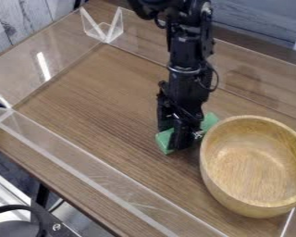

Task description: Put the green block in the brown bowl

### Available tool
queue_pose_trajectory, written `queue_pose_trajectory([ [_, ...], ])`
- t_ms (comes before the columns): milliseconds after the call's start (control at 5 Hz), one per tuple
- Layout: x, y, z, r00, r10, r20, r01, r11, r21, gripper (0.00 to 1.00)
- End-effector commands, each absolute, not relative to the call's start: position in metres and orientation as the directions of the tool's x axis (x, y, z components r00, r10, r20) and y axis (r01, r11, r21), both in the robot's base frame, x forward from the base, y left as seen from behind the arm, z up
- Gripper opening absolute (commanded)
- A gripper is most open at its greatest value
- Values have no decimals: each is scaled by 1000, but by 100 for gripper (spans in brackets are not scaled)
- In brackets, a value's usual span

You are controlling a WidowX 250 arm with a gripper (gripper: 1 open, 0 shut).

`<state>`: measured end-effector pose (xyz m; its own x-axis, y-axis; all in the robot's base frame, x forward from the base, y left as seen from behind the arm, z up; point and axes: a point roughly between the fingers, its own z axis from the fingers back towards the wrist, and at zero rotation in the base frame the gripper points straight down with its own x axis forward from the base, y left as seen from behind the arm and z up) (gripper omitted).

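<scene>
One big wooden worktop (101,102) holds everything. Next in size is the brown bowl (253,163), at the near right, with nothing in it. The black pincer (179,137) points down just left of the bowl. It is squeezed shut on the green block (170,140), which lies on the worktop, very close to the bowl's rim. The block's long side seems to run from near left to far right. Best to lift it straight up, high enough to clear the rim.
</scene>
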<state>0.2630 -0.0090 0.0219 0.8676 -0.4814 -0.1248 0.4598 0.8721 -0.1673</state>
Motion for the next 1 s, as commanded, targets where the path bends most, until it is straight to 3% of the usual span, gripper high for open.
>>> queue_pose_trajectory([
  [0,271,-8,44,877,-474,-76,463,878,-124,0],
  [200,273,-8,56,885,-462,-59,455,884,-103,0],
  [600,297,2,120,925,-372,77,374,927,-8,0],
  [800,323,15,129,934,-339,109,339,940,19,0],
])
